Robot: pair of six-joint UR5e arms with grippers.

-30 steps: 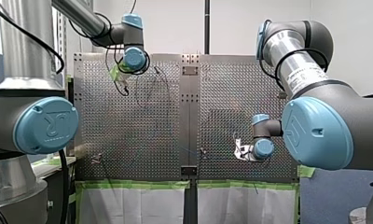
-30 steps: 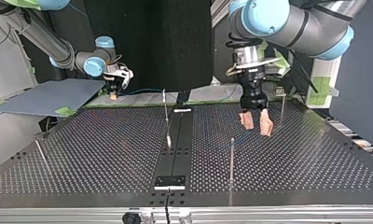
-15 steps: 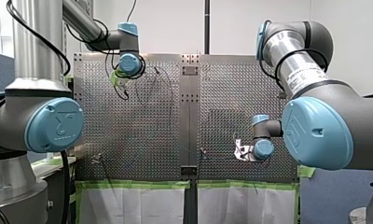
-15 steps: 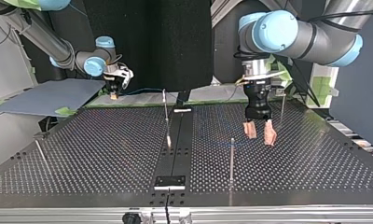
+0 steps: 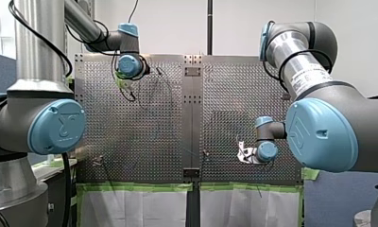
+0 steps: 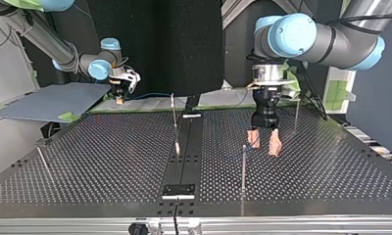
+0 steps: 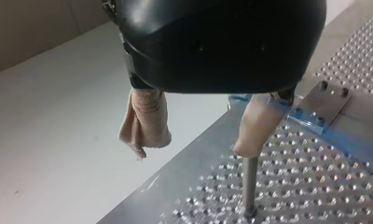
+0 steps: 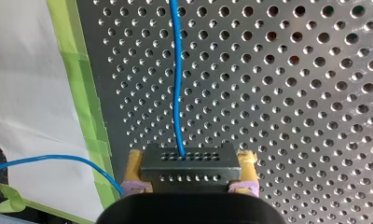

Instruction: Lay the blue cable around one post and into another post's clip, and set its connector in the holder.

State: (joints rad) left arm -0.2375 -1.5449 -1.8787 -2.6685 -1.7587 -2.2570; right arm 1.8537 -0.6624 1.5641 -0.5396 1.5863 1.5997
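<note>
**While my right gripper [image 8: 189,173] clamps the connector [image 8: 189,161], my left gripper [image 6: 263,142] hangs open at a post [image 6: 243,166]**

Where it leaves the connector, the cable [image 8: 177,84] is a thin, bright blue line running straight ahead over the table [image 8: 292,93]. A second stretch curves off beside the gripper, past green tape [image 8: 79,93] and over a white sheet [image 8: 31,93]. The connector is a dark, flat block with two rows of small holes. In the top view I see the cable along the table's far edge, at the left, next to my right gripper.

That gripper's yellow pads [image 8: 134,168] are drawn in narrow against the connector's two ends, holding it low over the table near the taped edge. At the top view's right, my left gripper points down with its beige pads [image 7: 146,119] spread wide and nothing between them. One pad's tip stands at the post's top; I cannot tell whether they touch.

On my left arm a blue cap [image 5: 58,126] carries a raised mark that I read as UR. On my right arm there is a label [image 5: 310,75], but its print is too small to read.
</note>
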